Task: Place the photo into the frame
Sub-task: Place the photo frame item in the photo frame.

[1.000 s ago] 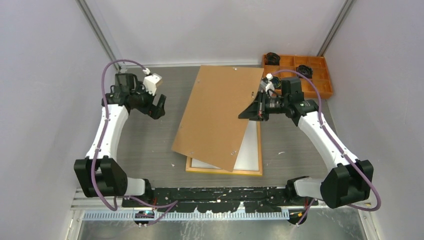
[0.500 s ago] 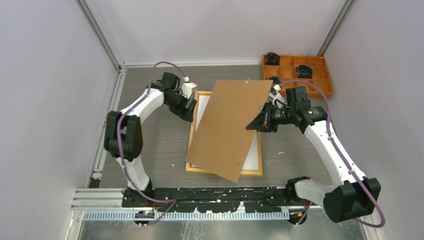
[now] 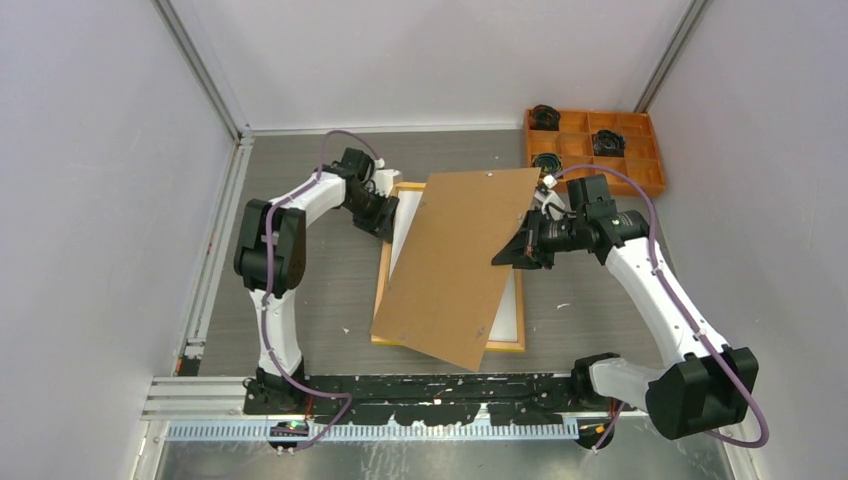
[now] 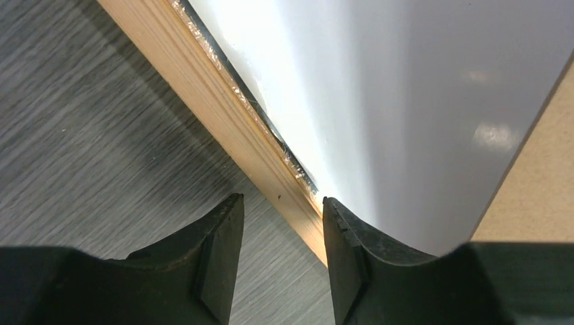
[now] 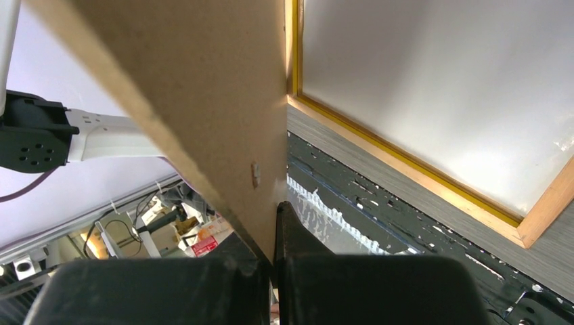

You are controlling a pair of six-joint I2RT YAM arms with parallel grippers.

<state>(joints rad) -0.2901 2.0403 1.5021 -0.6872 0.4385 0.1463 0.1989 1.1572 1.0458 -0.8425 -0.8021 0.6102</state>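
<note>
The frame (image 3: 506, 346) lies back-up on the table, its wood rim showing. A white sheet (image 3: 505, 305), the photo's plain back, lies inside it; the picture side is hidden. My right gripper (image 3: 520, 250) is shut on the right edge of the brown backing board (image 3: 460, 265), held tilted over the frame. In the right wrist view the gripper (image 5: 274, 223) pinches the board (image 5: 203, 88) above the frame's yellow inner border (image 5: 406, 166). My left gripper (image 3: 385, 222) is open at the frame's upper left edge. In its wrist view the gripper (image 4: 281, 206) straddles the wood rim (image 4: 223, 115) beside the white sheet (image 4: 379, 101).
An orange compartment tray (image 3: 645, 187) with black parts stands at the back right, just behind the right arm. Grey walls enclose the table on the left, back and right. A black rail runs along the near edge.
My left arm swung in from the far left to the frame's upper left edge. The right gripper brought the board nearer and lower over the frame.
</note>
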